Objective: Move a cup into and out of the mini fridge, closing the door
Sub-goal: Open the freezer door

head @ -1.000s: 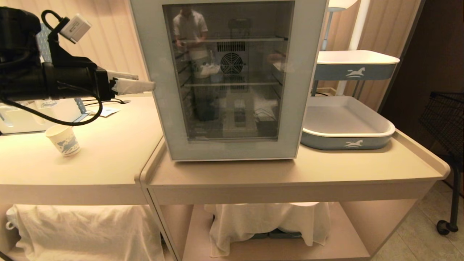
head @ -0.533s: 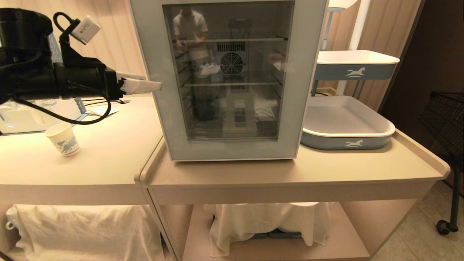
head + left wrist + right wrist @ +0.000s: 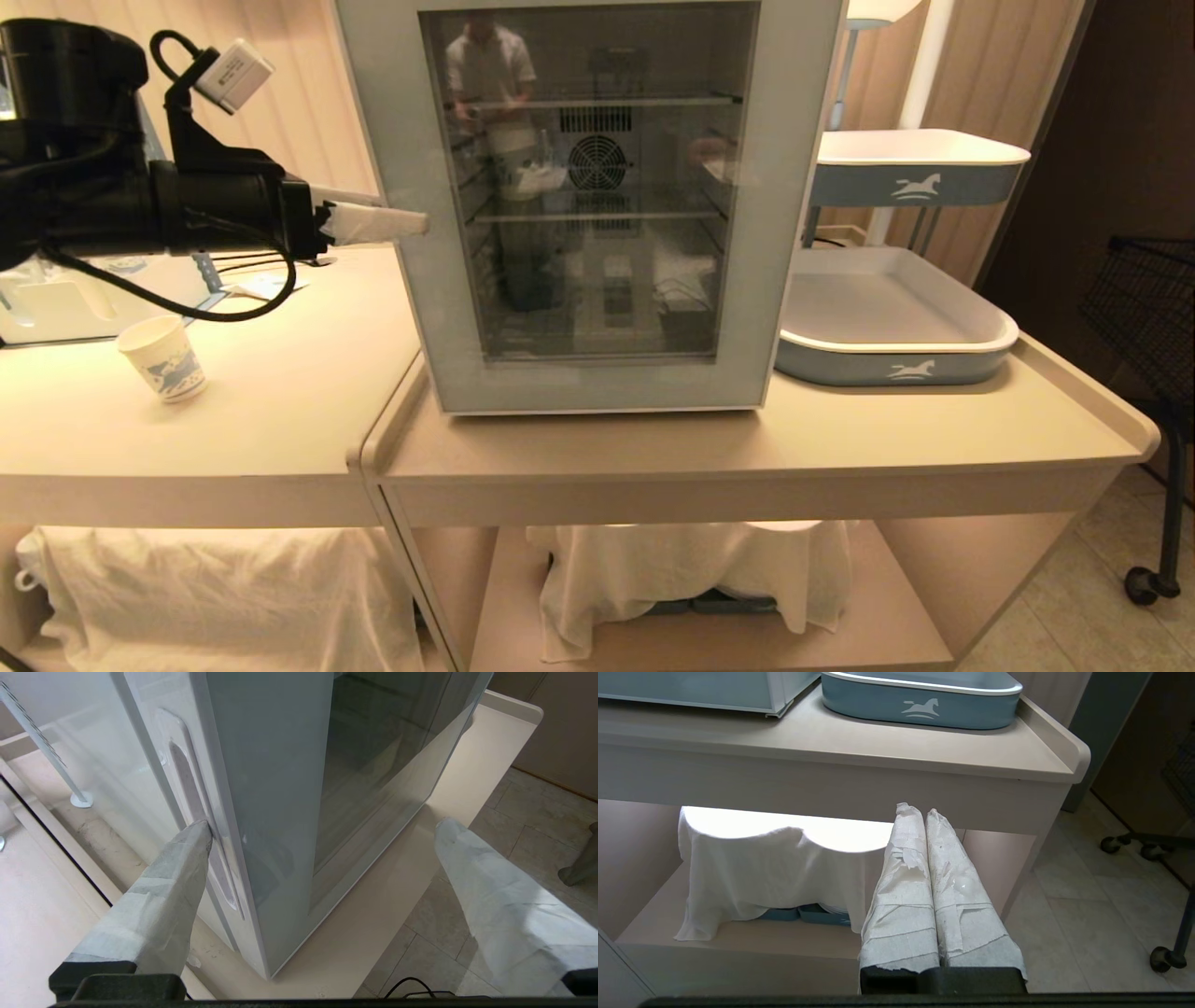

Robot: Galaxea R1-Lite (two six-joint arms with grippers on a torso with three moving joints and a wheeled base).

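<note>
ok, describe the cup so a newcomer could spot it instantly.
Start at the mini fridge with the dark glass door, then look to its left across the pale counter. The cup stands upright near that counter's left end, below the left gripper. It is the only small white paper cup there, with a blue print.

Closed door (image 3: 597,205) across mini fridge (image 3: 154,765) interior; open counter (image 3: 280,392) leftward
</note>
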